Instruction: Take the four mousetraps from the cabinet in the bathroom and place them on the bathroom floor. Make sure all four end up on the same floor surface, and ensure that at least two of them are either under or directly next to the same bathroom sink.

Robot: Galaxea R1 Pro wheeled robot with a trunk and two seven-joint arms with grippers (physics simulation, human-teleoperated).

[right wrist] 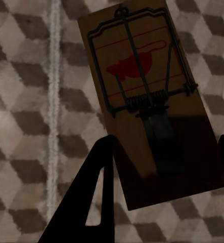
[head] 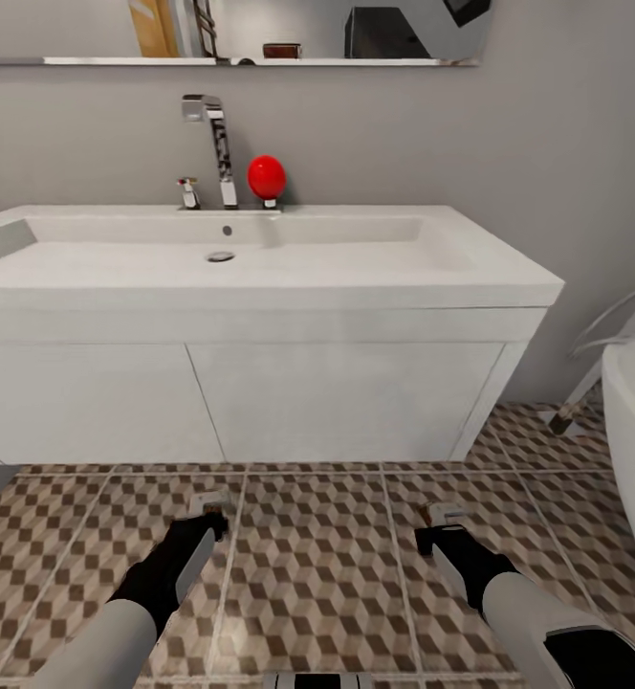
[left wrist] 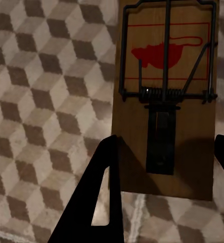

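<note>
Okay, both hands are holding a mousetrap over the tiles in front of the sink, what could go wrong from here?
1. Each hand, left and right, grips only the near end of its mousetrap, so either could pivot or slip out.
2. Released from above the floor, a trap might bounce or flip, landing away from the sink.
3. The spring bars look set; a jolt might snap them.
</note>
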